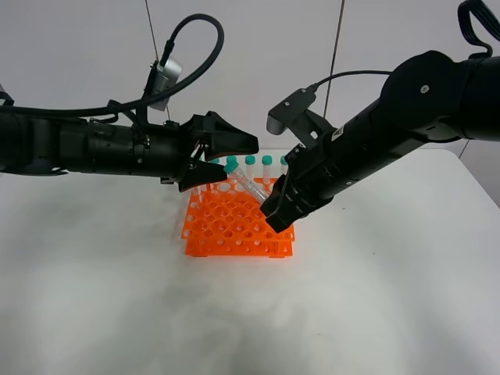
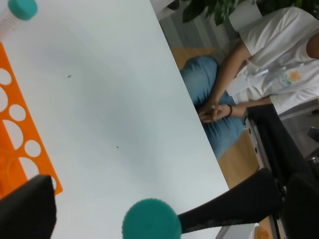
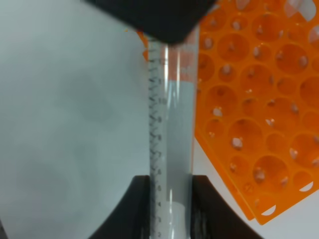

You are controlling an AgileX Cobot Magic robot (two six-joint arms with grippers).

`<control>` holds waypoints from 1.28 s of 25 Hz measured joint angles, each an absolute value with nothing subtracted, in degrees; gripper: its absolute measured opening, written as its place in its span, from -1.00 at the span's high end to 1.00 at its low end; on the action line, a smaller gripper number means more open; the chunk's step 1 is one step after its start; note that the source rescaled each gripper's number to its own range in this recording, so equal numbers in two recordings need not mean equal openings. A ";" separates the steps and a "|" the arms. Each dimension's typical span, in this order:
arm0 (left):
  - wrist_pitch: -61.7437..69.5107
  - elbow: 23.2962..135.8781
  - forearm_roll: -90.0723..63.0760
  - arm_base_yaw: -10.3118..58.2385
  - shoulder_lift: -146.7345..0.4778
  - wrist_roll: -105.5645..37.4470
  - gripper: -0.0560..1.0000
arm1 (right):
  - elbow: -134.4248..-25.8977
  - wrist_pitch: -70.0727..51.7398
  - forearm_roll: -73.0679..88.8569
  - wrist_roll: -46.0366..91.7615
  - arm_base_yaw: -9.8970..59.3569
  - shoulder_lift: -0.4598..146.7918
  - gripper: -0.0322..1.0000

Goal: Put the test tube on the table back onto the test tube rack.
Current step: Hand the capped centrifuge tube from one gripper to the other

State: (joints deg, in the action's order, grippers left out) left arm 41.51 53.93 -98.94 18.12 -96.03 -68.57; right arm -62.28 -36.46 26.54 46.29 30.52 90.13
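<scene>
The right pincer (image 1: 273,209) pinches the test tube (image 1: 248,186) by its lower body. In the right wrist view the clear, graduated barrel runs straight between the two dark fingers (image 3: 135,211), which press on it from both sides. The tube hangs tilted above the test tube rack (image 1: 226,230), clear of the desk (image 1: 117,297), with its teal cap raised toward the left arm and its tip hidden in the pincer.

The left pincer (image 1: 241,162) is spread wide and holds nothing. The cap of the tilted tube sits between its two fingers (whether it touches either one cannot be told).

The orange rack stands on the white desk near its middle. A row of teal-capped tubes (image 1: 267,161) stands upright along its far edge. Beyond the desk's edge, the left wrist view shows a seated person (image 2: 269,59).
</scene>
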 joint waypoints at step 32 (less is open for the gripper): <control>42.51 53.93 -98.94 18.12 -96.16 -67.71 0.89 | -62.28 -36.51 26.04 46.29 30.52 89.77 0.90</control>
